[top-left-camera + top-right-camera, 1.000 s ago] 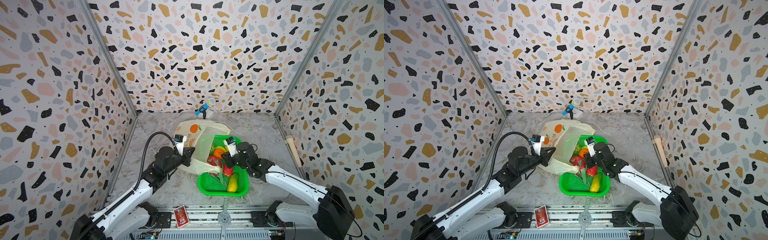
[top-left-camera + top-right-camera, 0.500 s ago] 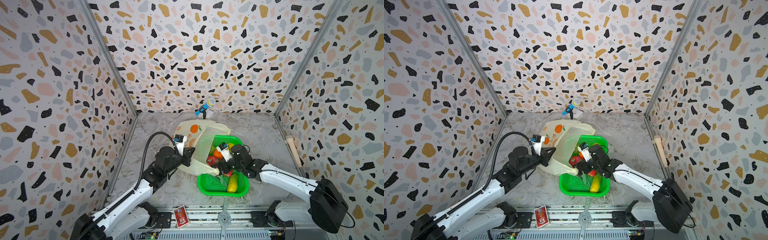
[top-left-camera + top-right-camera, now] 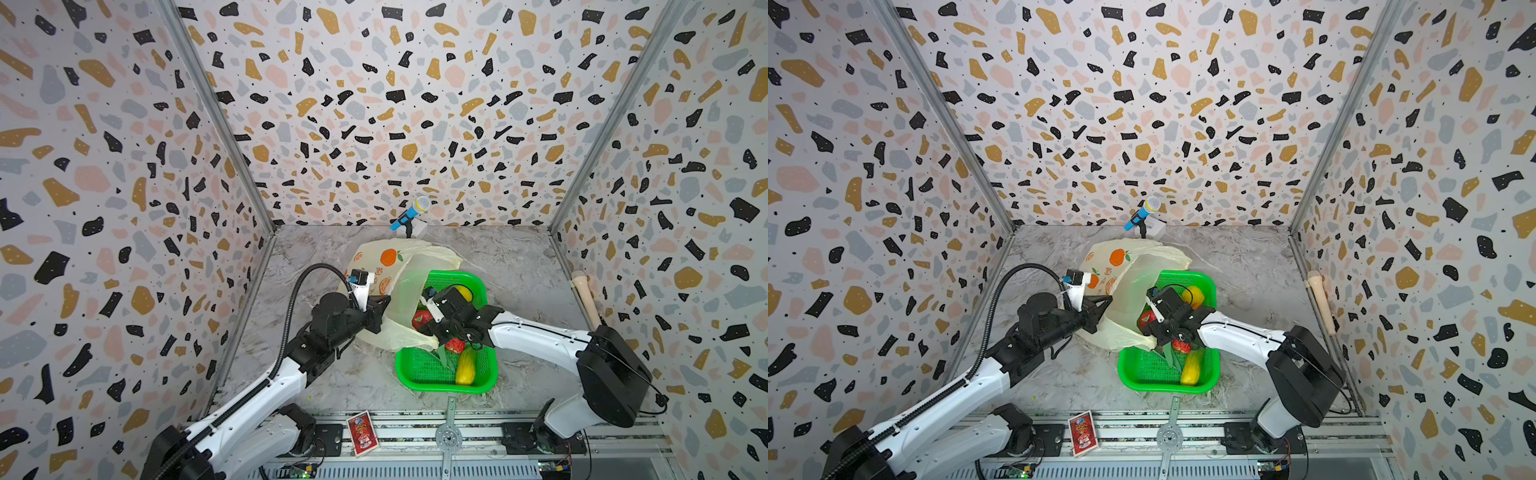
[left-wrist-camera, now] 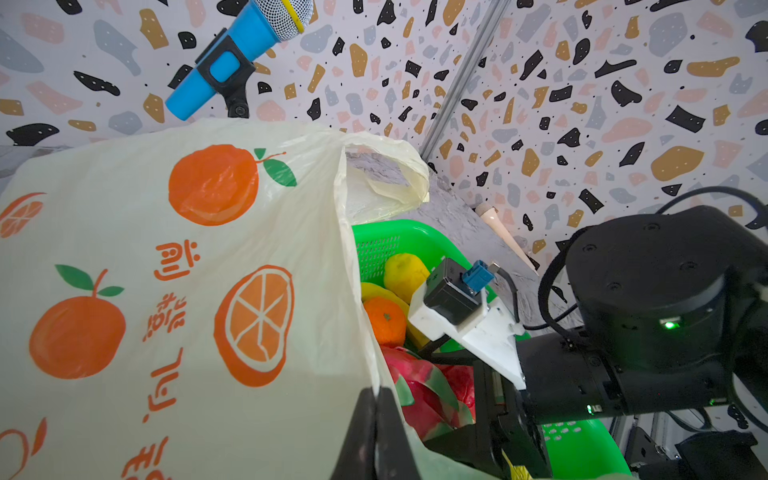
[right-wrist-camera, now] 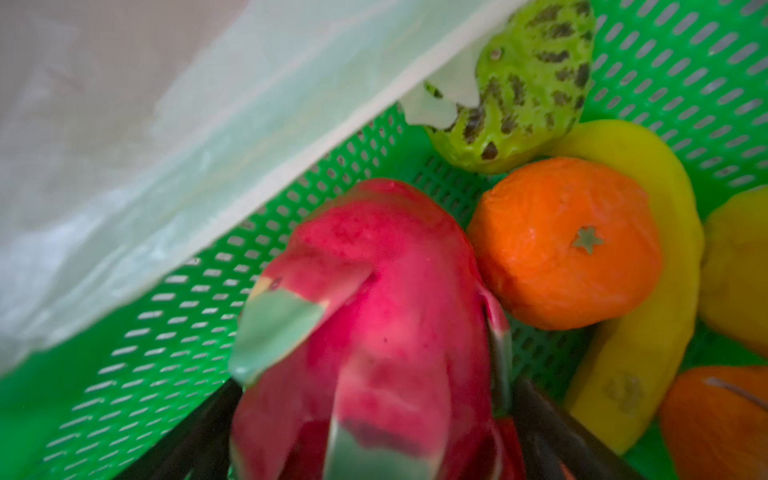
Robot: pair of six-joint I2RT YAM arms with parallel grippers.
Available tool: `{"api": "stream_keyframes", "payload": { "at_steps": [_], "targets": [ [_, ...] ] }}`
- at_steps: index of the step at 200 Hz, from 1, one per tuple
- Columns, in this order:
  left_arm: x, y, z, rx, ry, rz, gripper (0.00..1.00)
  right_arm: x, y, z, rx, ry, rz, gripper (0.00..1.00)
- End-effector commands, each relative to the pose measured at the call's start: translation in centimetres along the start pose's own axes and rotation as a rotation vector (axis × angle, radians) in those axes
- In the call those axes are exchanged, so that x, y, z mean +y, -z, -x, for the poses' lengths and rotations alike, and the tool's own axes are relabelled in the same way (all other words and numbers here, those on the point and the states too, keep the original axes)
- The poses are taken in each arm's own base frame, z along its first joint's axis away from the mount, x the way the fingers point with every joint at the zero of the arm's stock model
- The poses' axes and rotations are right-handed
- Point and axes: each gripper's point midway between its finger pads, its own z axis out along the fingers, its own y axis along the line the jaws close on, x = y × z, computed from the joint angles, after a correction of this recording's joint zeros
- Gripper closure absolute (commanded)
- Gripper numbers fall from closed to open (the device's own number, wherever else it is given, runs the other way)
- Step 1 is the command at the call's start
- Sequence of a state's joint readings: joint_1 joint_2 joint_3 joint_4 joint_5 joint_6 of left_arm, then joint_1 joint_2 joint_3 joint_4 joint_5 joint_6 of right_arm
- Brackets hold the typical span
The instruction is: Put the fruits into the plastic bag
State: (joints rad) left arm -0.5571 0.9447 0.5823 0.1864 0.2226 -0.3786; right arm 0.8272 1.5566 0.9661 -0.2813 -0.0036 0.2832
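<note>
Over the green basket, near the middle of the table, I see my right gripper low among the fruits. Its jaws are spread wide, one on each side of the dragon fruit. Whether they touch it, I cannot tell. The dragon fruit lies in the basket, touching an orange. Around them are a banana, a bumpy green fruit and a lemon. A yellow-green mango lies at the near end of the basket.

My left gripper is clenched on the edge of the plastic bag and holds it up. In both top views the bag stands just left of the basket, and its edge hangs over the basket's left rim. All fruits I can see are in the basket.
</note>
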Motion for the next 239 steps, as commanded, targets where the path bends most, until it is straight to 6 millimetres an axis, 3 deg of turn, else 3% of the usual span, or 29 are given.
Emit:
{"api": "stream_keyframes", "payload": {
  "at_steps": [1,22,58,111,165,239],
  "targets": [
    [-0.2,0.2,0.7,-0.027,-0.013,-0.011,1.00,-0.5,-0.5,-1.2,0.087,0.005,-0.047,0.01],
    [-0.2,0.1,0.7,-0.019,-0.014,-0.011,1.00,0.0,-1.4,-1.4,0.118,0.004,-0.018,0.01],
    [-0.3,0.0,0.5,0.000,-0.022,-0.016,1.00,0.0,-3.5,-3.7,0.236,-0.013,-0.014,0.01],
    [-0.3,0.0,0.3,0.003,-0.017,-0.015,1.00,-2.1,-5.5,-6.1,0.330,0.000,-0.132,0.01],
    [-0.4,-0.1,0.3,0.005,-0.020,-0.019,1.00,-4.4,-6.4,-7.6,0.377,0.022,-0.253,0.01],
    [-0.4,0.0,0.6,-0.001,-0.021,-0.021,1.00,-2.2,-7.7,-8.6,0.393,0.006,-0.120,0.01]
  ]
}}
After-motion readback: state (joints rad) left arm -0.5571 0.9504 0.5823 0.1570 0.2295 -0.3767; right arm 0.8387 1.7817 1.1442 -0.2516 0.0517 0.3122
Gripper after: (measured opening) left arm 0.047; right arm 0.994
